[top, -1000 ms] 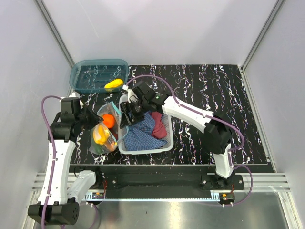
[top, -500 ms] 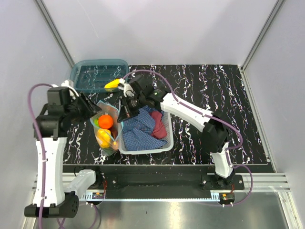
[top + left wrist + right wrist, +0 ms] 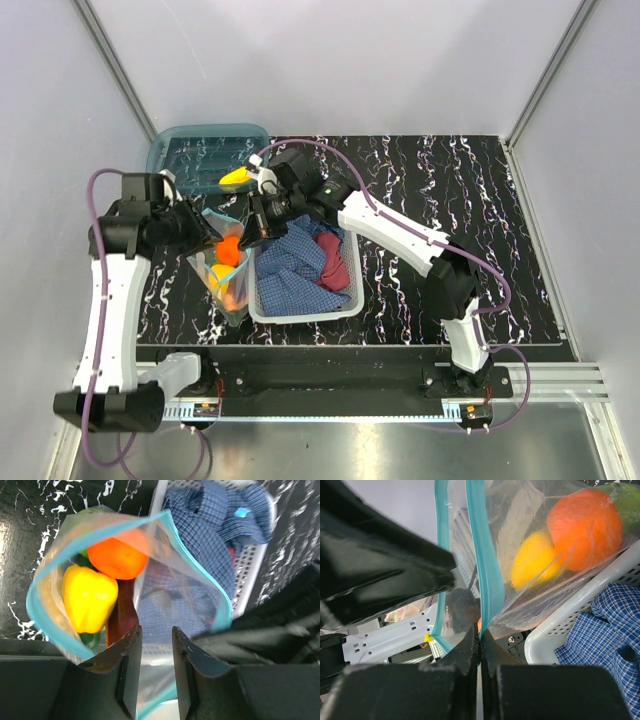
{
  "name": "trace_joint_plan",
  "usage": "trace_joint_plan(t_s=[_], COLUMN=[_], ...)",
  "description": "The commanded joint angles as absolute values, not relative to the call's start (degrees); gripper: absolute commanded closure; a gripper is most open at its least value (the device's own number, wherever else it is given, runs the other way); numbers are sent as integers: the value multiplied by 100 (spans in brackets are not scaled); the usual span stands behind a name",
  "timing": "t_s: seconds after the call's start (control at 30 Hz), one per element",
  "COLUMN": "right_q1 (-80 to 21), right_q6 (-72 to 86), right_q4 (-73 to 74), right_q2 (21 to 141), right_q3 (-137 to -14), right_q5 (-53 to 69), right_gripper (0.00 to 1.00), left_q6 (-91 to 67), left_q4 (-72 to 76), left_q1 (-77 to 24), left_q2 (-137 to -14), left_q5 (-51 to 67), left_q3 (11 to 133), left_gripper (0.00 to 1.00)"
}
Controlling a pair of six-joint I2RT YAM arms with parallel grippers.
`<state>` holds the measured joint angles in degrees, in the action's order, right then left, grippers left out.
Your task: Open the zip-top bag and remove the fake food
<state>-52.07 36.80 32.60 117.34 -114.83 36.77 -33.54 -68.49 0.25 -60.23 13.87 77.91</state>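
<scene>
Left hand (image 3: 154, 647) holds nothing and right hand (image 3: 480, 634) clamps one lip of the zip-top bag (image 3: 167, 597) near the surface's (image 3: 450, 180) left edge, fake food (image 3: 116, 556) lying below the spread mouth.

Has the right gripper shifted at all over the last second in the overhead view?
Yes. The right gripper has moved off the white plastic basket's far-left corner toward the teal translucent bin, jaws shut on the clear zip-top bag's rim.
</scene>
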Motion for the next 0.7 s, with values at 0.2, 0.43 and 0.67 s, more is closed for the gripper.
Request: trace_joint_plan(t_s=[0.2,0.43,0.67], right_q1=[-5212,-5212,-5203], right_q6=[3788,3788,3762], right_q4=[2935,2927,2935], right_q2=[11707,11751,11742], right_q3=[-11654,-11681,-11610], right_q5=[3920,3946,3911], right_gripper=[100,100,100], left_q6=[-2716,-2672,-2768], left_q4=[-6750,-6706,-6565], left_q1=[-737,-993,-1204], left_q2=[-6645,-6513,-6215], left_q5=[1408,931,1240], left_q3=[7489,6882,6179], left_gripper=[61,65,60])
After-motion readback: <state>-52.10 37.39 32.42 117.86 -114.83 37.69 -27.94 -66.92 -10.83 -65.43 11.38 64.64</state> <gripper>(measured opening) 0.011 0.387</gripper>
